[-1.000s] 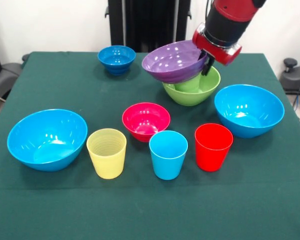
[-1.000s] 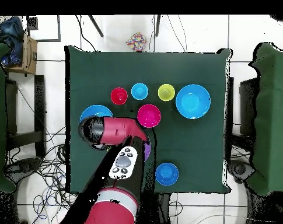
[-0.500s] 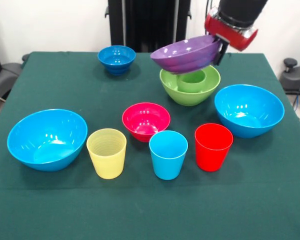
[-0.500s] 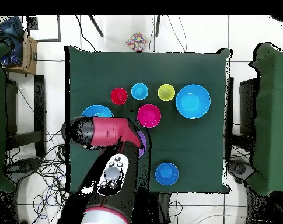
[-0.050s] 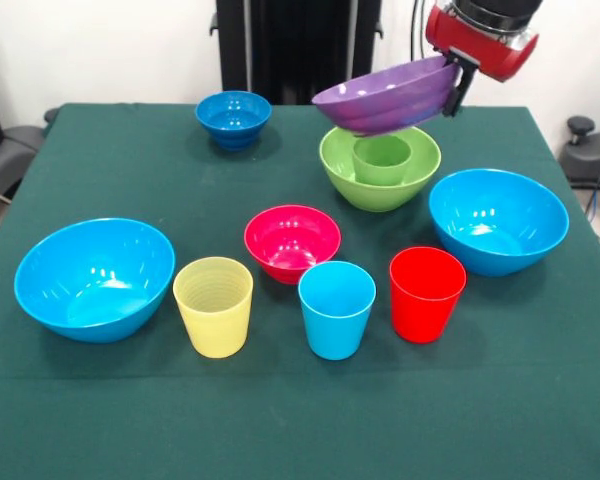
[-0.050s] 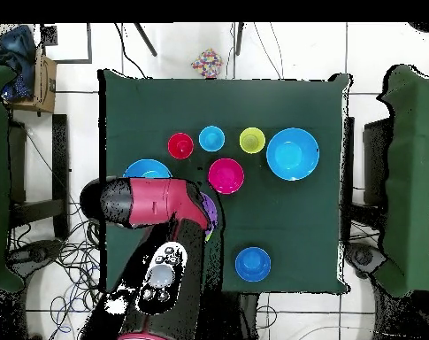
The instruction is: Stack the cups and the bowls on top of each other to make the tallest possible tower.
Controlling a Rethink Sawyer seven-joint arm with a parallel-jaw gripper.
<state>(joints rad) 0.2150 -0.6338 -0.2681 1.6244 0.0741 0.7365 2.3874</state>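
My gripper (image 5: pixel 454 88) is shut on the right rim of the wide purple bowl (image 5: pixel 380 98). The bowl hangs tilted in the air just above the lime-green bowl (image 5: pixel 342 178). A green cup (image 5: pixel 382 160) stands upright inside the lime-green bowl. In the overhead view the arm (image 6: pixel 156 202) covers that spot, and only a sliver of the purple bowl (image 6: pixel 211 212) shows. Along the front stand the pale yellow cup (image 5: pixel 213 306), the light blue cup (image 5: pixel 336 309) and the red cup (image 5: pixel 426 294).
A pink-red bowl (image 5: pixel 292 240) sits mid-table and a small dark blue bowl (image 5: pixel 233 118) at the back left. Large light blue bowls stand at the left (image 5: pixel 93 279) and the right (image 5: pixel 497 221), the right one close beside the lime-green bowl.
The gripper has risen and moved right with the purple bowl, lifting it off the lime-green bowl. The green cup inside now shows fully.
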